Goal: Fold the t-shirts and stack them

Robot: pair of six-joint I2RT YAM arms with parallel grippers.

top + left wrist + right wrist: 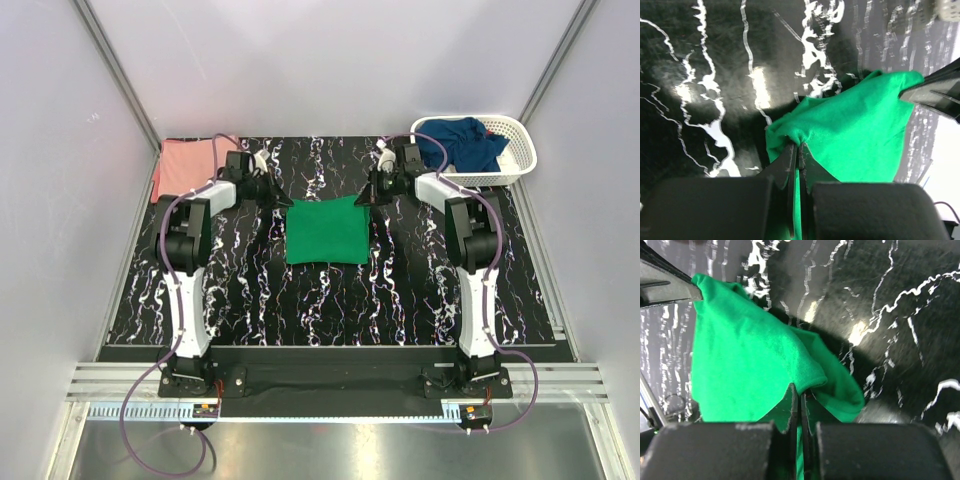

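1. The green t-shirt [327, 235] lies in the middle of the black, white-veined counter [400, 295], folded into a flat, roughly square shape.
2. The left gripper [797, 149] is at the shirt's far left corner. Its fingers are pressed together on a pinch of green cloth, which bunches up between them.
3. The right gripper [800, 390] is at the far right corner, clamped on the green fabric in the same way, with the cloth lifted slightly at the pinch.
4. The pink t-shirt [188, 165] lies flat at the far left corner of the counter, well apart from the green one.
5. The navy t-shirt [462, 145] sits crumpled inside the white basket [524, 152] at the far right corner.
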